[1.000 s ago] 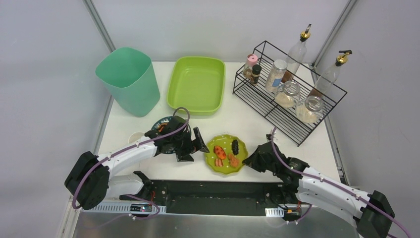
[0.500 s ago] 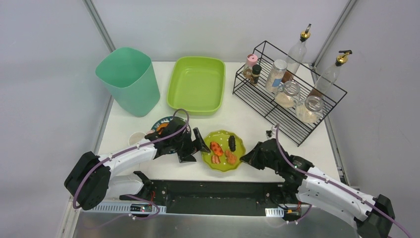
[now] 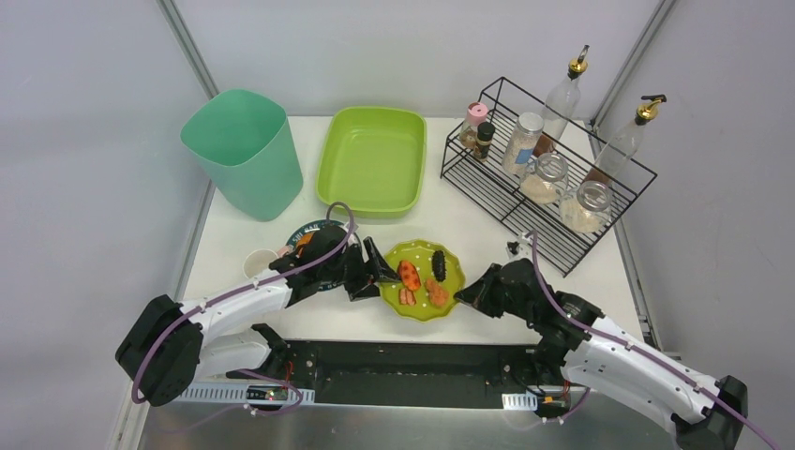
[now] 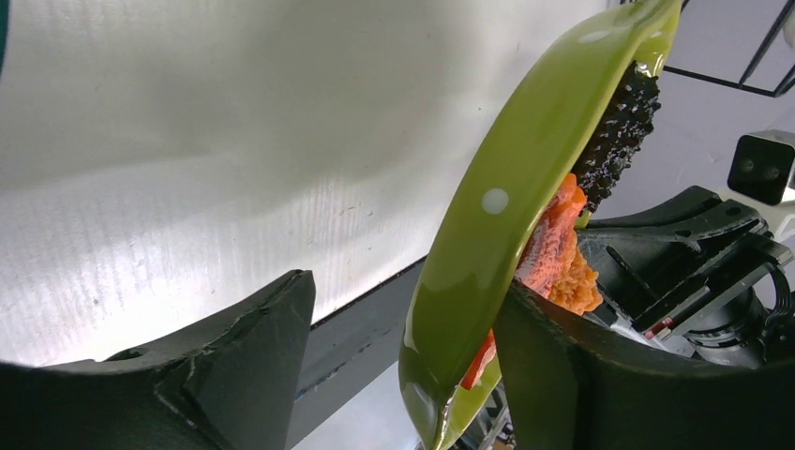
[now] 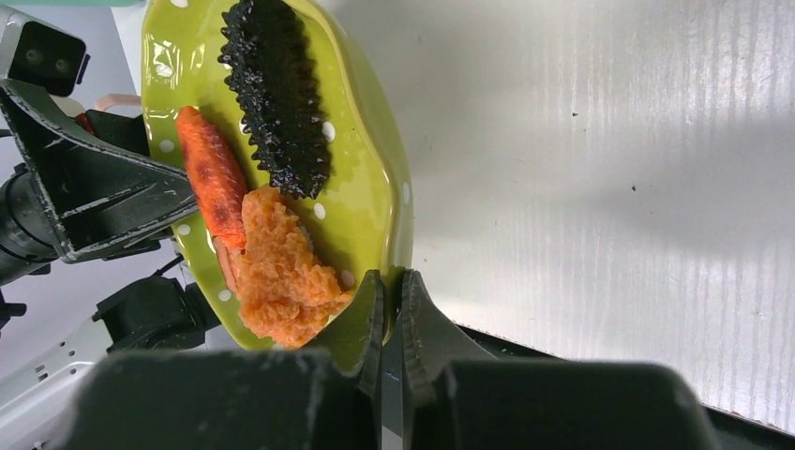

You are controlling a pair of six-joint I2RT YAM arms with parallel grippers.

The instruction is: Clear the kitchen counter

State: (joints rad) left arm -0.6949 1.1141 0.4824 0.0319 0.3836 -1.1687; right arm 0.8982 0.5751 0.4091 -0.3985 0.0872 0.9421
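A lime-green dotted plate (image 3: 412,251) hangs tilted just above the white kitchen counter (image 3: 469,234). On it lie a black spiky piece (image 5: 277,94), a red-orange sausage (image 5: 214,178) and an orange crumbly lump (image 5: 281,281). My right gripper (image 5: 392,309) is shut on the plate's near right rim (image 3: 466,292). My left gripper (image 3: 379,272) straddles the plate's left rim (image 4: 506,187). Its jaws stand open, one finger (image 4: 581,375) inside the plate against the food, the other finger (image 4: 234,366) well clear of the underside.
A teal bin (image 3: 246,150) and a lime-green tub (image 3: 372,159) stand at the back. A black wire rack (image 3: 544,178) with bottles and jars sits back right. A dark plate (image 3: 305,232) and a small white cup (image 3: 255,262) lie by the left arm.
The right gripper has carried the plate up. The left gripper has moved onto the plate's left rim and its jaws have narrowed.
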